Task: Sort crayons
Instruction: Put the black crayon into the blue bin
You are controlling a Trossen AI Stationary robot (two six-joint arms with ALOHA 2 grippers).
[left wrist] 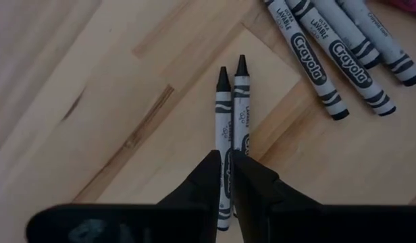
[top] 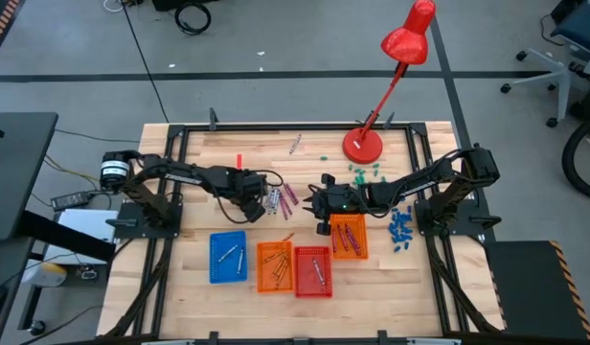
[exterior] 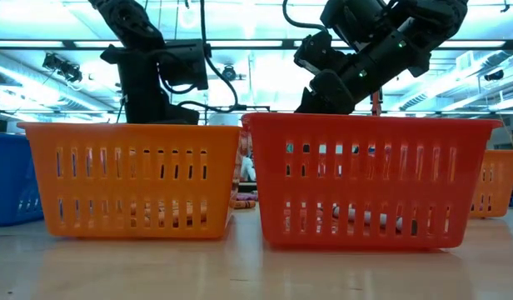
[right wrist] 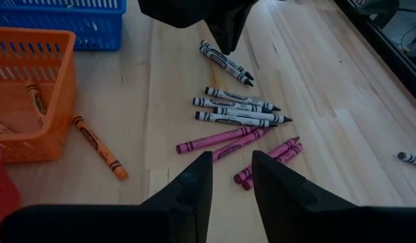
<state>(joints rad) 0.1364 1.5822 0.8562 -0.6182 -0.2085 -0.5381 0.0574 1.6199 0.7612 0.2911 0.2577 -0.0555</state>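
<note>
The table [top: 190,287] carries four baskets in front of the arms: a blue basket [top: 228,257], an orange basket [top: 274,266], a red basket [top: 312,271] and a second orange basket [top: 350,236] that sits right under the right arm. The left pincer [left wrist: 225,169] is down on the wood, its fingers [left wrist: 206,177] closed to about one crayon's width over a pair of grey crayons [left wrist: 229,115] lying side by side, with the pointed tips sticking out ahead of it. Just off to one side of it lies a loose row of grey crayons [left wrist: 336,50], close but not touching the pair. The right pincer [right wrist: 229,177] hangs above the table with its fingers apart and holds nothing; ahead of it lie the purple crayons [right wrist: 225,140], beyond them more grey ones, and off to the side an orange crayon [right wrist: 98,147] beside the basket wall. The main risk, as I judge it, is the close pair — two thin sticks with at most one between the fingers can knock apart on the lift, and one may drop or roll into the row alongside. A slanted crayon could also catch on a basket rim when let go. Both arms work over the same small heap, so they could bump — the left pincer shows near the far end of the heap in the right wrist view.
</note>
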